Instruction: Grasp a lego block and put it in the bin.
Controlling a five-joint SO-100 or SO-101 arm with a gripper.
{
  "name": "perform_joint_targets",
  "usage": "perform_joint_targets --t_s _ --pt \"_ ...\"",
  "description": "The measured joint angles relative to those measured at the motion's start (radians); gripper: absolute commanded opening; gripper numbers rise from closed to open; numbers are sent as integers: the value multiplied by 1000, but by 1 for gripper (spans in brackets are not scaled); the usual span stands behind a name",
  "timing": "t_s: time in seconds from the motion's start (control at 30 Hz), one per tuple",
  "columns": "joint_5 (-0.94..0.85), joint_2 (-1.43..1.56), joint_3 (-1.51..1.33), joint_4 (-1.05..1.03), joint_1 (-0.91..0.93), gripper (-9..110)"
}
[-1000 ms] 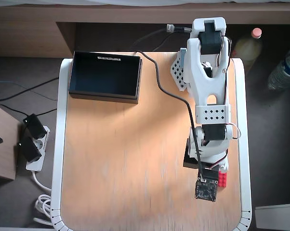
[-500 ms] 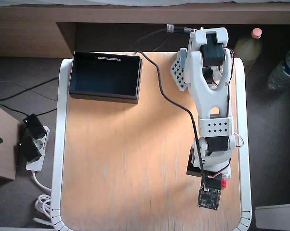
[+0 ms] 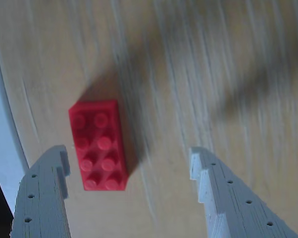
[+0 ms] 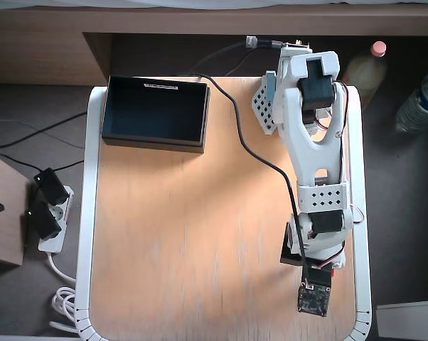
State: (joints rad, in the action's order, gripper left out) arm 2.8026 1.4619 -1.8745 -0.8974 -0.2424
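- The counter (image 4: pixel 185 234) is a pale orange wood-grain top with a white rounded rim, standing on a dark floor; a brown wooden ledge runs along the top of the overhead view.
- A white power strip (image 4: pixel 52 220) with black plugs lies on the floor left of the counter, and two bottles (image 4: pixel 420 103) stand to the right.
- The bin (image 4: pixel 156 112) sits at the counter's upper left corner, open side up; a thin white label strip marks its far long edge, its writing too small to read.
- In the wrist view the lego block (image 3: pixel 98 145) lies flat, studs up, close to the counter's white rim; its long axis runs nearly up and down the picture, tilted slightly.
- The gripper (image 3: pixel 129 158) hangs over the block with the jaws spread wide, holding nothing; the block lies just inside the left finger (image 3: pixel 45 196).
- In the overhead view the arm (image 4: pixel 315 153) covers the block near the lower right corner.
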Motion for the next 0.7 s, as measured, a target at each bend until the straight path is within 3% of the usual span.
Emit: perform_joint_targets --t_s 0.53,0.7 --pt "-28 -66 11 71 -32 24" --pt "-28 -72 15 83 -32 17"
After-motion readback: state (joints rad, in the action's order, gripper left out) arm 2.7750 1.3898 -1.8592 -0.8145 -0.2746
